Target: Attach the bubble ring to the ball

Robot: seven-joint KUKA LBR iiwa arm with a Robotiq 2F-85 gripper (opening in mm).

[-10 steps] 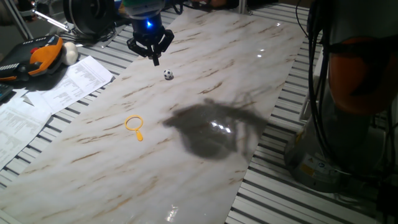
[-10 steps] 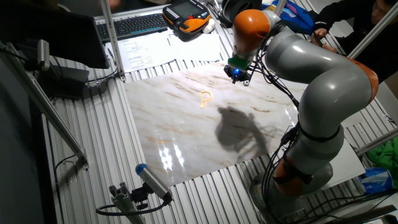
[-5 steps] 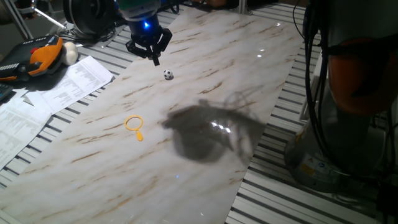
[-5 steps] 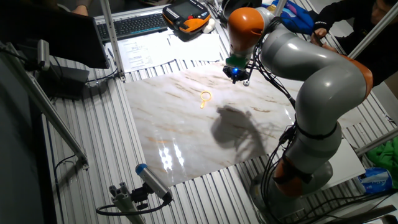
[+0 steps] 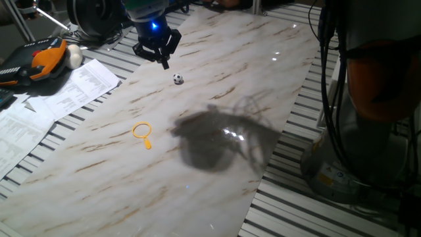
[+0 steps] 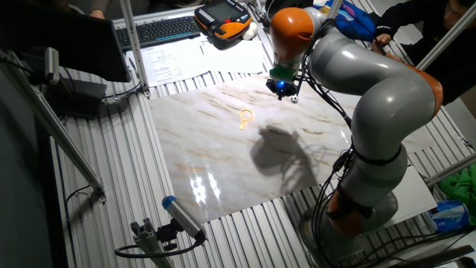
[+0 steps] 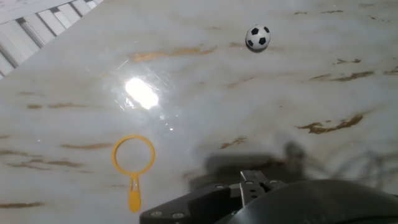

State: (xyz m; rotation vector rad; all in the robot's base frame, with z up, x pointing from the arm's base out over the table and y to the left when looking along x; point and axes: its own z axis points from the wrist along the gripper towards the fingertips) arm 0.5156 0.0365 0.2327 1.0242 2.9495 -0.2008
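**Above the marble slab's far end, gripper hangs empty**

Over the marble slab (image 5: 217, 99) the gripper (image 5: 162, 58) hovers with nothing between its fingers — they are shut. One fixed view shows the ball (image 5: 177, 78) just beside it and the bubble ring (image 5: 142, 133) lying flat, well apart. The hand view best resolves the ball's soccer pattern (image 7: 257, 37) and the ring's loop and handle (image 7: 134, 163). Papers (image 5: 56, 99) lie off the slab.

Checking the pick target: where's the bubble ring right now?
The bubble ring lies flat on the marble tabletop, apart from the ball. In the hand view it sits lower left, handle toward the camera, ball upper right.
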